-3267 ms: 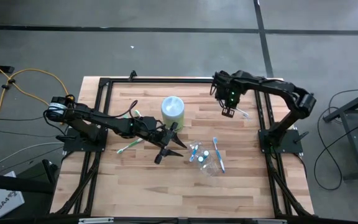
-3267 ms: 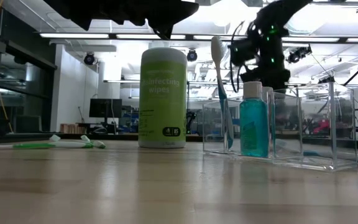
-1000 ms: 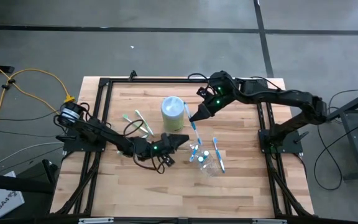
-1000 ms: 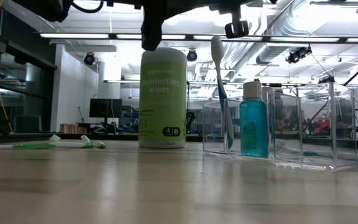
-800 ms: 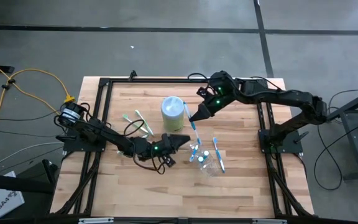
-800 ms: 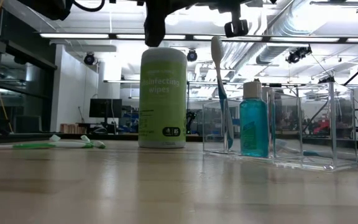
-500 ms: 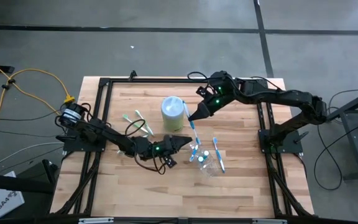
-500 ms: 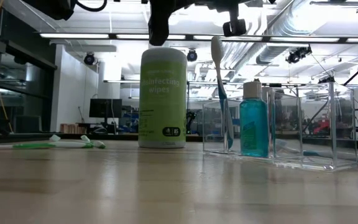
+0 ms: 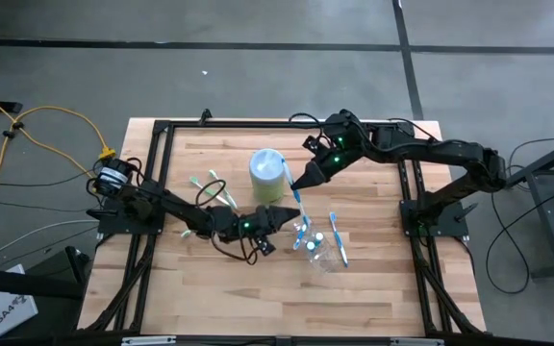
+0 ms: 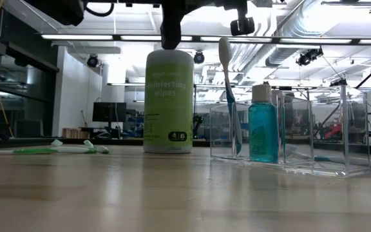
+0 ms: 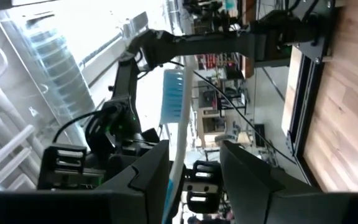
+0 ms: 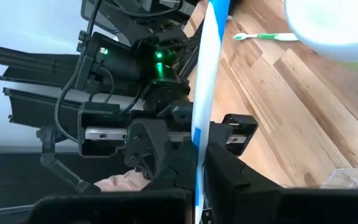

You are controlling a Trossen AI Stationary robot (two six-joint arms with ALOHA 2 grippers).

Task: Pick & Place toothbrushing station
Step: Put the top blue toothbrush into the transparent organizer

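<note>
Overhead, the right gripper sits just right of frame centre, its fingers closed on a blue-white brush. In the right wrist view that brush runs as a pale shaft with a blue band, pinched between the two dark fingers and pointing away from them. Its long axis slants from the gripper down the overhead frame toward the clear container, which lies just below and slightly right of the gripper, near but apart. White-capped bottles and a second brush sit in and beside that container.

In the low view the container shows as clear compartments at right of centre, with a teal bottle and an upright brush standing in them.

The left gripper reaches in from the left, just below the green wipes canister and just left of the container. Its fingers stand apart in the left wrist view, holding nothing; a brush head shows beyond the gap.

Two green-white brushes lie on the table to the left of the canister.

The right arm is the one carrying; the drop spot lies a short way down-frame of it, so the brush likely needs tipping upright over a compartment
</note>
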